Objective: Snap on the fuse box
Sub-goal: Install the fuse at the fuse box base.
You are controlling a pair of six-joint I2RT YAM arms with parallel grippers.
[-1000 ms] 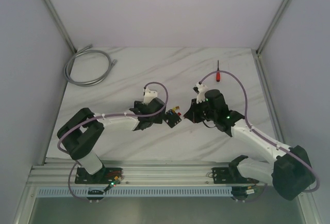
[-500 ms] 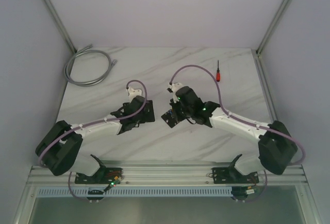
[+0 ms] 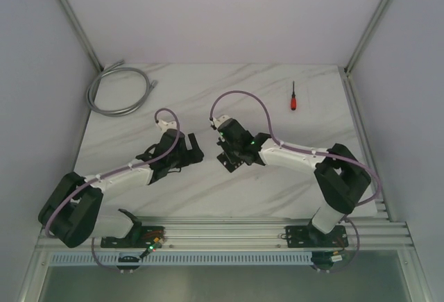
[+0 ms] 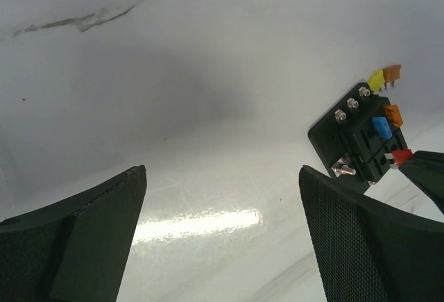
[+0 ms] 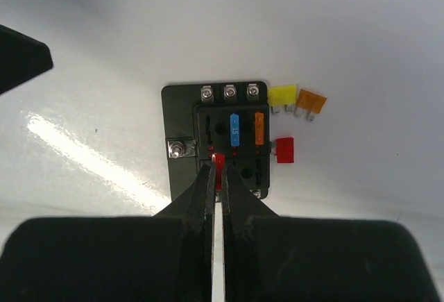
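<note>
Right gripper (image 5: 218, 171): clenched on a small red fuse (image 5: 218, 157).
Fuse box (image 5: 182, 118): laid flat on the table (image 5: 361, 31), directly beneath the pinched fingertips, the held fuse at its slots.
Left gripper (image 4: 222, 175): spread wide, nothing grasped; the box is seen ahead, off to its right.
Loose fuses: yellow fuse (image 5: 283, 96), orange fuse (image 5: 311, 101) and second red fuse (image 5: 285, 149) are laid just beside the box.

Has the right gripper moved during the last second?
Yes. The right gripper, pinching a red fuse, went left, away from the screwdriver, over the fuse box.

table (image 3: 208, 83): white marble | walls (image 3: 222, 10): plain lilac, possibly panels
</note>
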